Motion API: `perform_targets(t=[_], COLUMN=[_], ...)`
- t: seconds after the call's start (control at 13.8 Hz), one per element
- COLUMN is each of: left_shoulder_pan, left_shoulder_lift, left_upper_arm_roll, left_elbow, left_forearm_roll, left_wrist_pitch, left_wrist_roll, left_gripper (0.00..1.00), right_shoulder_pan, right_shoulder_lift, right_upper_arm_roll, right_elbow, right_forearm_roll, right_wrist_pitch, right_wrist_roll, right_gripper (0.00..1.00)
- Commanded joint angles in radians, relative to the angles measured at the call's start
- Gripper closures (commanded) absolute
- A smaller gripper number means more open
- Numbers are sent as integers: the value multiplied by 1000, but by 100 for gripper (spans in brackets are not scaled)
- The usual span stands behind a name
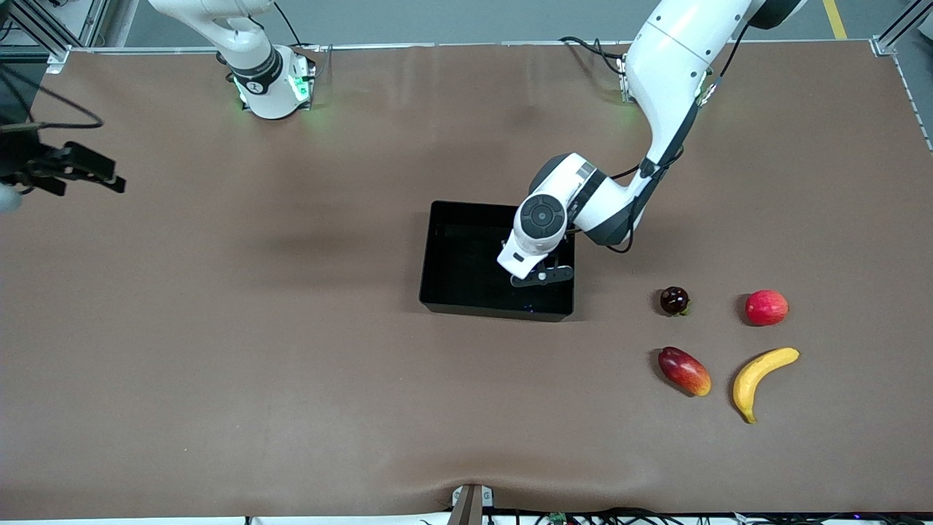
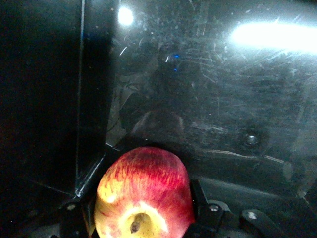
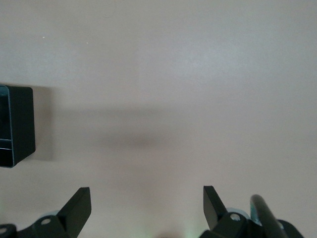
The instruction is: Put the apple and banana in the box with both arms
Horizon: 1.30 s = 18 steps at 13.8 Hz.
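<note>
1. Front view: the left gripper (image 1: pixel 538 275) is over the inside of the box (image 1: pixel 452 302), at the end nearer the left arm. The jaws are hidden under the wrist here.
2. Front view: the box sits near the middle of the brown worktop (image 1: pixel 291 364). The banana (image 1: pixel 758 375) lies on the worktop toward the left arm's end, well apart from the box. Beside it lies an oblong red-orange fruit (image 1: pixel 684 370); a plain red round fruit (image 1: pixel 767 307) and a small dark round fruit (image 1: pixel 674 300) lie farther from the camera.
3. Front view: the right gripper (image 1: pixel 80 173) waits above the worktop at the right arm's end.
4. Left wrist view: the jaws are closed on the apple (image 2: pixel 143 196), one finger at each side. The scratched black floor of the box (image 2: pixel 223 99) and one upright wall lie below it.
5. Right wrist view: the jaws of the right gripper (image 3: pixel 147 208) stand wide and hold nothing, over bare worktop (image 3: pixel 173 74). A corner of the box (image 3: pixel 20 124) shows at the frame edge.
</note>
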<state>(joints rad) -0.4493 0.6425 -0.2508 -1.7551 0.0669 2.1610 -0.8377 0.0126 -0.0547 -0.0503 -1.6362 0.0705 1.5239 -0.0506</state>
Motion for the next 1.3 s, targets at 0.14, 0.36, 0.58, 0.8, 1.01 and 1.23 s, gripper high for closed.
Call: perform_targets(t=[0.14,0.36,0.58,0.8,1.01,1.23], left_shoulder_pan=[-20,-12,6,69,212,348], left_shoulder_lift=[16,-12,-56,-66,-106,-106], left_upper_arm_roll=[4,4,10,12,12,13], left_elbow=[26,37,123,322,347,345], left_forearm_roll=[24,24,24,25,25,109], left_wrist_pitch=[0,-19,-148,-332,-342,-331], left_wrist_roll=[-37,-29,-14,58,239,499], left_gripper=[8,0,0,0,0,0], right_shoulder_pan=[-20,-19,-16,-19,-26,-28], right_shoulder_lift=[33,56,61,62,65,65], right_upper_arm_roll=[4,4,6,6,4,4], right_elbow=[99,127,124,119,119,118], right_forearm_roll=[-47,-64,-115,-115,-115,-115], right_wrist_pitch=[-66,-76,-76,-77,-77,-97], right_wrist_roll=[8,8,8,8,6,9], right_gripper=[0,0,0,0,0,0])
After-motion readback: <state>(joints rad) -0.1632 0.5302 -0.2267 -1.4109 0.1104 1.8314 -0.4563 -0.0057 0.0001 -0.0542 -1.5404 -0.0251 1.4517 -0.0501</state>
